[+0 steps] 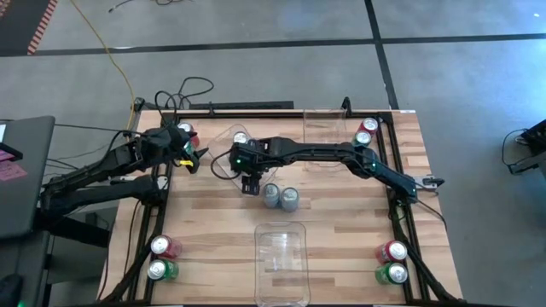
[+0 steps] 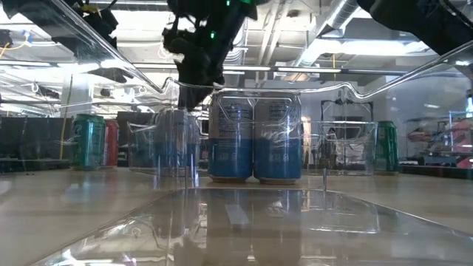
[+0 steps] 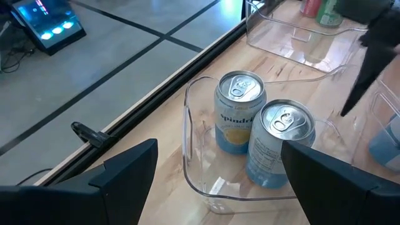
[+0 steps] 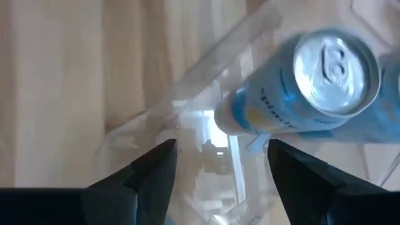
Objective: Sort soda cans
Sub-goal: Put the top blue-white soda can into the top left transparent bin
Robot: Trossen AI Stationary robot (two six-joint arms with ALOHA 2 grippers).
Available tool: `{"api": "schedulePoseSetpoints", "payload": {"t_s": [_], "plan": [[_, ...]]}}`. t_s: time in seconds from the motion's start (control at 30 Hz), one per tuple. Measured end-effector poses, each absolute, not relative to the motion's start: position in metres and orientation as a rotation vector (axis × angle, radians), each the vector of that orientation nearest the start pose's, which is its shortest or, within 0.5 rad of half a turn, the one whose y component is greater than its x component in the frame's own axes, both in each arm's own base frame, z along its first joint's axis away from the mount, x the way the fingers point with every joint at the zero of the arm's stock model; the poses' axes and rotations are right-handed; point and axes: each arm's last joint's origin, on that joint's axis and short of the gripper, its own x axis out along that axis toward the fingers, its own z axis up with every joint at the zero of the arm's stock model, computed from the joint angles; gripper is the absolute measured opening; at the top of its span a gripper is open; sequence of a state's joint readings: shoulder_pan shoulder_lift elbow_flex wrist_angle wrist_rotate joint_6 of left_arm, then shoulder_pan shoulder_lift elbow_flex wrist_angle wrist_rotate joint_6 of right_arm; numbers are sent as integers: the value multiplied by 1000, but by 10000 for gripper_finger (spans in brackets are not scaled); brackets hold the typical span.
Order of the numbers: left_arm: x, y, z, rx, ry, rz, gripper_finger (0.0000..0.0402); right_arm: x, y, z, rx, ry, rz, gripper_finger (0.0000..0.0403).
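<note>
Two silver-blue soda cans point(image 3: 240, 112) point(image 3: 280, 142) stand upright inside a clear bin point(image 3: 187, 137) at the far left of the table. Two more silver-blue cans point(image 1: 271, 196) point(image 1: 290, 199) stand on the wood at mid-table. My right gripper point(image 1: 250, 184) hangs open above the bin's wall point(image 4: 187, 100), close to a silver-blue can point(image 4: 312, 75), with nothing between its fingers. My left gripper point(image 1: 194, 158) waits open at the table's left side, facing the bin. Red and green cans stand in pairs at the corners point(image 1: 162, 247) point(image 1: 394, 273) point(image 1: 367, 128).
An empty clear bin point(image 1: 281, 260) lies at the near middle, right in front of the low camera. Another clear bin point(image 1: 328, 128) stands at the far edge. A red can point(image 1: 186, 132) stands at the far left corner. Black rails frame the tabletop.
</note>
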State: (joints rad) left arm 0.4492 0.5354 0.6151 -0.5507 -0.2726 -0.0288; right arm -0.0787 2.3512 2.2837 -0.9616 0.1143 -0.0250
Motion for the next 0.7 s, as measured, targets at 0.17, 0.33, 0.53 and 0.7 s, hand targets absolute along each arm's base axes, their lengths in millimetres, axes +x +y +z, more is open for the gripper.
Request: {"api": "schedulePoseSetpoints", "payload": {"t_s": [0.17, 0.33, 0.53, 0.7], "plan": [[103, 58, 274, -72, 468, 716, 333, 503, -58, 228, 8, 1036, -198, 249], [103, 58, 274, -79, 466, 718, 333, 503, -68, 209, 58, 1034, -181, 217], [103, 58, 274, -81, 465, 718, 333, 506, -78, 194, 99, 1015, -148, 170], [103, 58, 274, -85, 462, 719, 333, 514, -84, 185, 94, 968, -138, 133]]}}
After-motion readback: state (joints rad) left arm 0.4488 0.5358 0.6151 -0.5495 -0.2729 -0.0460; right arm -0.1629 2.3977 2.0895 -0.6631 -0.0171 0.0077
